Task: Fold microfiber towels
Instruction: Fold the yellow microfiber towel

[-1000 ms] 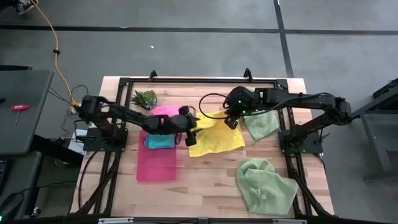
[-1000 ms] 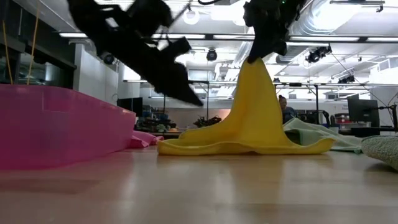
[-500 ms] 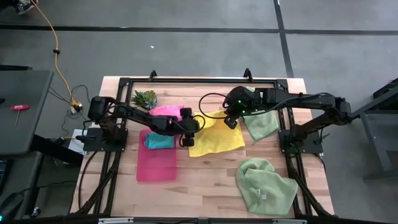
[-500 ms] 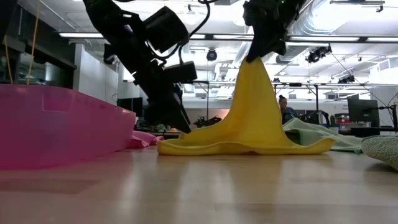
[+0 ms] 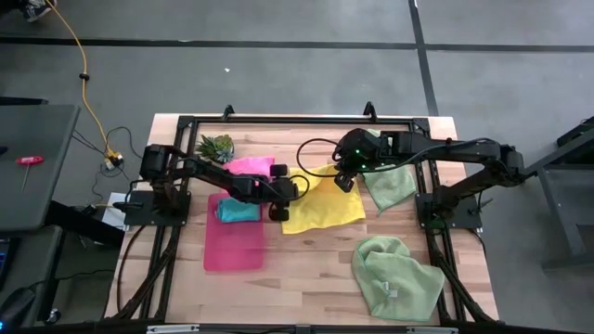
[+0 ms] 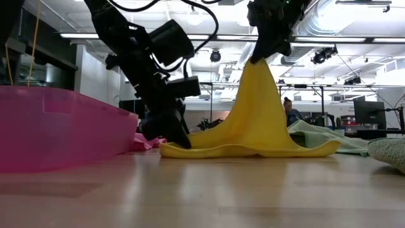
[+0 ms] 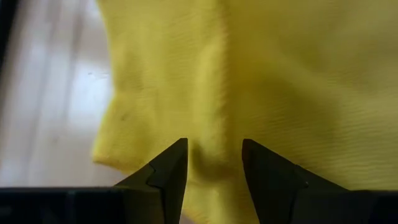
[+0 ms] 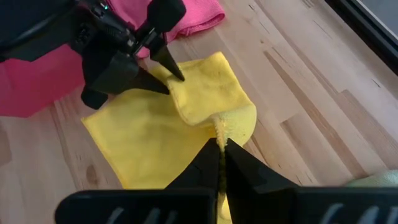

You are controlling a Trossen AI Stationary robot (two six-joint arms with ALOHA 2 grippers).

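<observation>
Progress looks early to middling, judged from how the cloths lie: a teal microfiber towel (image 5: 238,211) sits as a compact folded block at the far end of the rigid translucent pink rectangular tray (image 5: 232,249) on the left half of the wooden tabletop (image 5: 306,274), a hot pink microfiber towel (image 5: 249,166) lies bunched just beyond the tray's far end, and two pale green microfiber towels remain unfolded, one rumpled at the near right (image 5: 395,276) and one spread at the far right (image 5: 390,184). The yellow microfiber towel (image 5: 321,206), at the middle of the tabletop just right of the tray, is the one in work and is not yet folded: most of it lies flat while one far corner is pulled up into a tall peak. The right gripper (image 8: 221,142) is clenched on that raised corner, its arm reaching in from the right edge and holding the cloth well above the wood. The left gripper (image 7: 214,163) reaches across from the left, angled steeply down with its tips at the towel's left edge; its jaws straddle a ridge of yellow cloth with a gap still showing, so they are parted and have not yet clamped it. A small spiky green plant (image 5: 215,146) stands at the far left, well clear of the work.
</observation>
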